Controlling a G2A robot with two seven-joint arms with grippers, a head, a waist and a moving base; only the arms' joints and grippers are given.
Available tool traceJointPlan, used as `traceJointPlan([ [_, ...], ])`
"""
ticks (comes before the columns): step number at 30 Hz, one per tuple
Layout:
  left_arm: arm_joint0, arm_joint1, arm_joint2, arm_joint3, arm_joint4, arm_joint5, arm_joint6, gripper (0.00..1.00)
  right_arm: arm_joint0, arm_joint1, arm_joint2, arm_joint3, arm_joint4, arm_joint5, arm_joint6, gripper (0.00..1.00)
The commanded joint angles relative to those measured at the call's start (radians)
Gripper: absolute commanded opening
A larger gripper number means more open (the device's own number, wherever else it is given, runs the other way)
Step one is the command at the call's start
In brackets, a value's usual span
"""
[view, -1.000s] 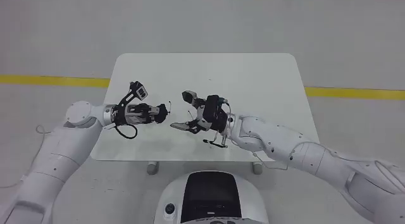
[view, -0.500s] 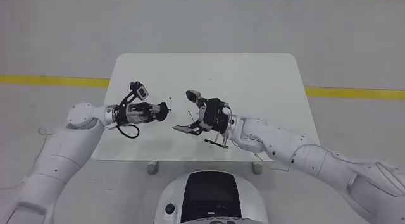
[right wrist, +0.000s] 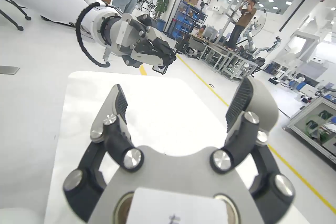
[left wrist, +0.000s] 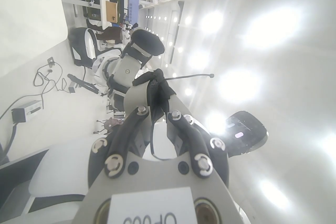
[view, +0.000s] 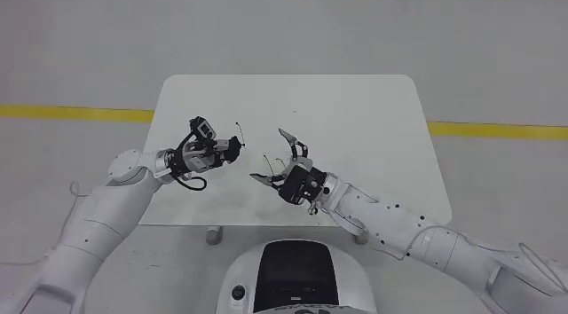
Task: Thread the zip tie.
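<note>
While tight on the zip tie, left tool aloft (right tool agape).

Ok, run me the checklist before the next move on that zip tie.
1. Left end effector shut on the zip tie: ok.
2. A free length sticks out past the fingertips: ok.
3. Right end effector open and empty: ok.
4. Both end effectors apart, above the table: ok.
5. Whether the free end is the head or the tail: cannot tell.
</note>
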Motion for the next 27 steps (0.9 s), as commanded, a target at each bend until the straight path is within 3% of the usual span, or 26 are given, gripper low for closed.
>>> traceJointPlan([
  [1,0.000,0.000,0.000,0.000,0.000,0.000,0.000,0.00,0.001,0.000,-0.001,0.000,0.001,-0.002,0.000,1.00],
  [4,0.002,0.000,0.000,-0.001,-0.001,0.002,0.006,0.00,0.001,0.000,-0.001,0.000,0.001,-0.002,0.000,1.00],
  [8,0.013,-0.008,0.005,-0.009,-0.064,0.066,0.021,0.00,-0.019,-0.005,0.022,-0.010,-0.075,0.033,0.025,1.00],
  [11,0.011,-0.016,0.010,0.008,-0.116,0.108,0.020,0.00,-0.035,-0.011,0.032,-0.019,-0.151,0.084,0.070,1.00],
  [13,0.003,-0.025,0.016,0.022,-0.171,0.156,0.020,0.00,-0.045,-0.016,0.043,-0.022,-0.204,0.122,0.098,1.00],
  [15,-0.009,-0.029,0.022,0.029,-0.168,0.168,0.017,0.00,-0.057,-0.020,0.050,-0.025,-0.240,0.159,0.125,1.00],
  [22,-0.006,-0.030,0.023,0.024,-0.170,0.169,0.030,0.00,-0.057,-0.020,0.050,-0.025,-0.240,0.159,0.125,1.00],
  [27,0.009,-0.038,0.022,0.017,-0.227,0.219,0.029,0.00,-0.076,-0.028,0.080,-0.041,-0.285,0.151,0.144,1.00],
])
